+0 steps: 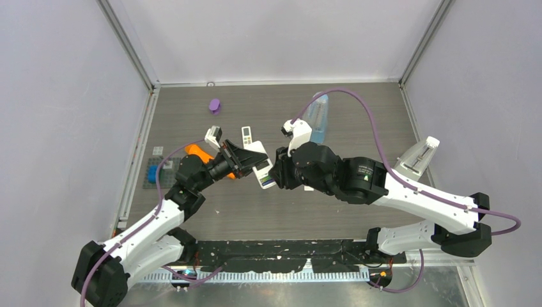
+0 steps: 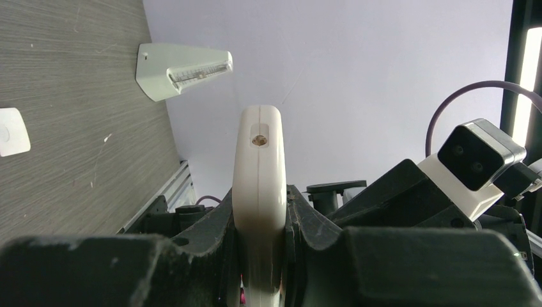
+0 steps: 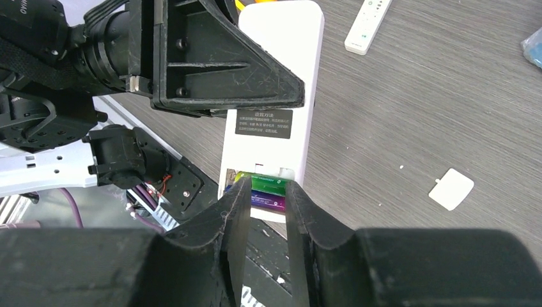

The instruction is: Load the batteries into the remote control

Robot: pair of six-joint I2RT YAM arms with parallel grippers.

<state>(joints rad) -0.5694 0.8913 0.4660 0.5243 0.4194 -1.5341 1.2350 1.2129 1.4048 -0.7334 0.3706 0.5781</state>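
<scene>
Remote [image 1: 262,173] is hanging between both arms in top view. Left wrist view: left gripper [image 2: 259,220] is pinching its sides. Right wrist view: right gripper [image 3: 266,189] is straddling batteries [image 3: 268,202] in its bay, grip unclear, probably seating them; next needs gentle pressing.

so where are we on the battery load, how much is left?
Done: cover is off, lying on the table; purple battery looks seated in the remote. In hand: left fingers clamp the remote; green battery sits between the right fingers, gripped or just pressed I can't tell. Left: seat the green one fully, probably refit the cover.
</scene>
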